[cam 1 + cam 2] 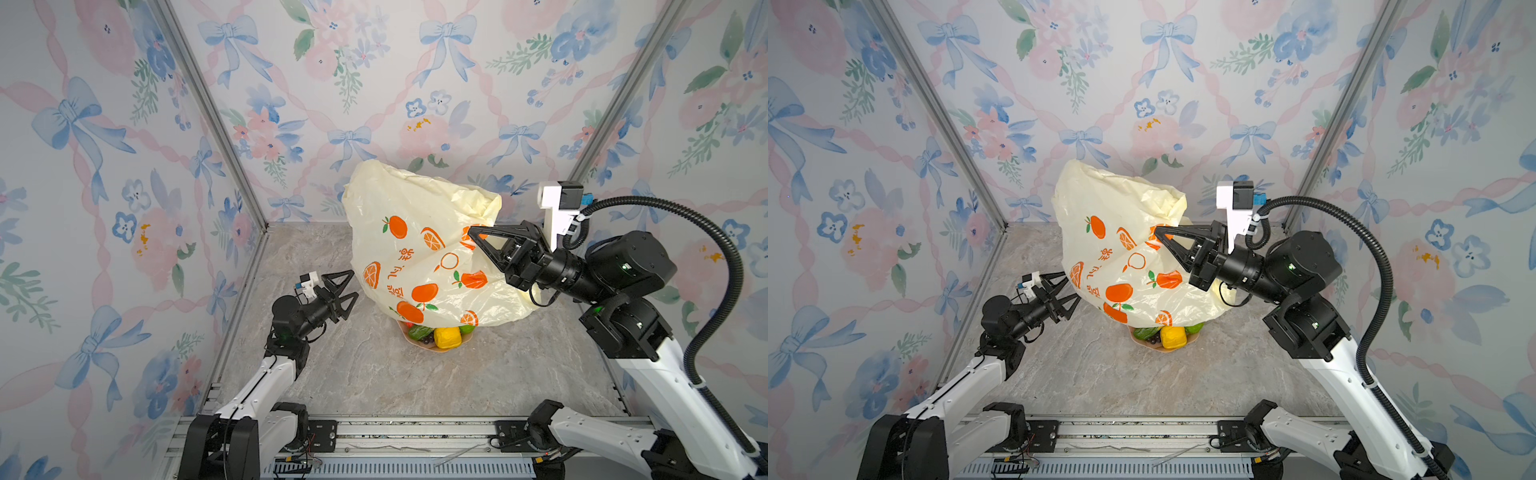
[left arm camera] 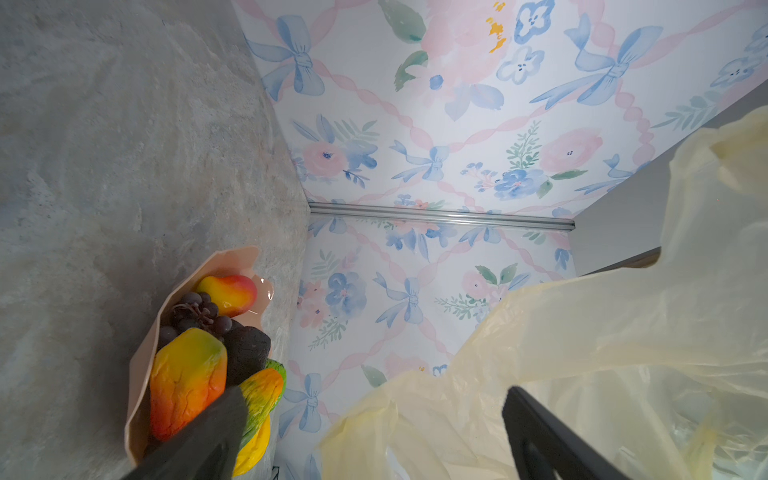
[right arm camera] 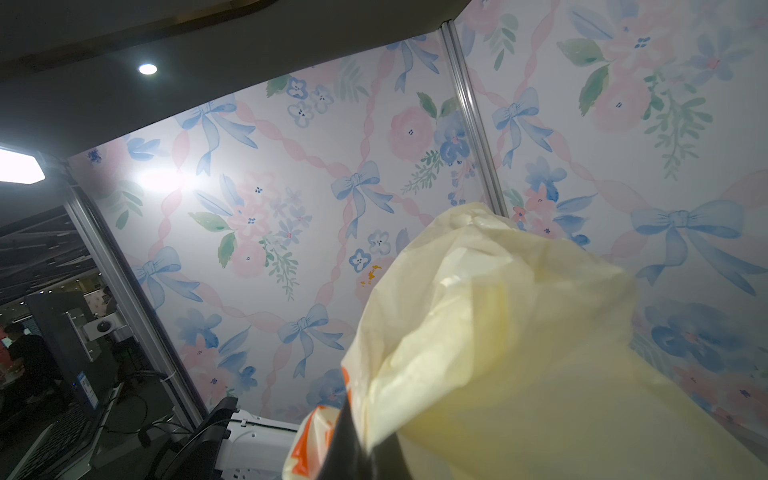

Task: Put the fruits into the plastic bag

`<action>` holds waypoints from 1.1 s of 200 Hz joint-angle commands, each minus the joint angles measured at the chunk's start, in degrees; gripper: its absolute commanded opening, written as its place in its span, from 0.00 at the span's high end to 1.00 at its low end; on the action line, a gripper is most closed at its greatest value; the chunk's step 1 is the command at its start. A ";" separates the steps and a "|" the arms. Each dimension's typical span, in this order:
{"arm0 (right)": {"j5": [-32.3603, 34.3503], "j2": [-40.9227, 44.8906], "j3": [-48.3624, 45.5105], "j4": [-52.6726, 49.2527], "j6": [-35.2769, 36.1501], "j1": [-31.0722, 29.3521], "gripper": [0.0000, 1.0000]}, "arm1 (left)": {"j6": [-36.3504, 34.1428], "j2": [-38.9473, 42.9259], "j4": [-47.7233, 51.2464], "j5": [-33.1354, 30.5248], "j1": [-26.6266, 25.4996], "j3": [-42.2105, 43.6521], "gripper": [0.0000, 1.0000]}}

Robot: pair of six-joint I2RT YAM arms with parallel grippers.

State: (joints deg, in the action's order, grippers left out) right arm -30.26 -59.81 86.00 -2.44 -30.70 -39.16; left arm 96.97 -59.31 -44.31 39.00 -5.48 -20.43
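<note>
Holding item: right gripper point(image 1: 473, 232) clenched on the plastic bag point(image 1: 415, 216), raised mid-table. Left gripper point(image 1: 354, 284) spread wide and empty, just left of the bag. Fruits point(image 1: 446, 337) heaped in pink dish point(image 1: 440, 350) under the bag's near edge. Risks I judge: thin film slipping from the jaws; draped bag blocking my reach.

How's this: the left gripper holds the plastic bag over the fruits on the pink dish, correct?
No, the right gripper holds the plastic bag over the fruits on the pink dish, as both top views show; the left gripper is open.
</note>
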 commanded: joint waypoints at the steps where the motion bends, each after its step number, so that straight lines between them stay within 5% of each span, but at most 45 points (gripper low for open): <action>1: -0.86 -0.63 2.60 3.32 -0.16 -1.49 1.00 | 3.62 -0.23 -4.26 1.04 -0.80 0.53 0.02; 120: 1.30 -0.92 3.28 -0.37 4.93 -1.78 1.00 | 9.77 -3.18 -11.00 -2.91 -14.91 -0.01 0.02; 180: 1.20 -0.27 0.96 1.23 4.77 -1.59 1.00 | 11.13 -1.55 -11.47 -2.72 -16.71 -1.18 0.03; 206: 1.52 0.63 -0.21 1.82 4.62 -1.50 1.00 | 11.90 -2.60 -13.73 -2.88 -17.20 -1.03 0.09; 220: 1.61 0.85 -0.60 1.74 4.57 -1.37 1.00 | 12.56 -3.33 -15.59 -3.36 -17.36 -0.39 0.24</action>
State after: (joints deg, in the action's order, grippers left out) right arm -29.32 -60.23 86.24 -2.48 -26.57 -40.60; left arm 108.29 -61.58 -55.09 36.27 -22.35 -20.58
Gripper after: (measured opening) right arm 0.045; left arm 0.880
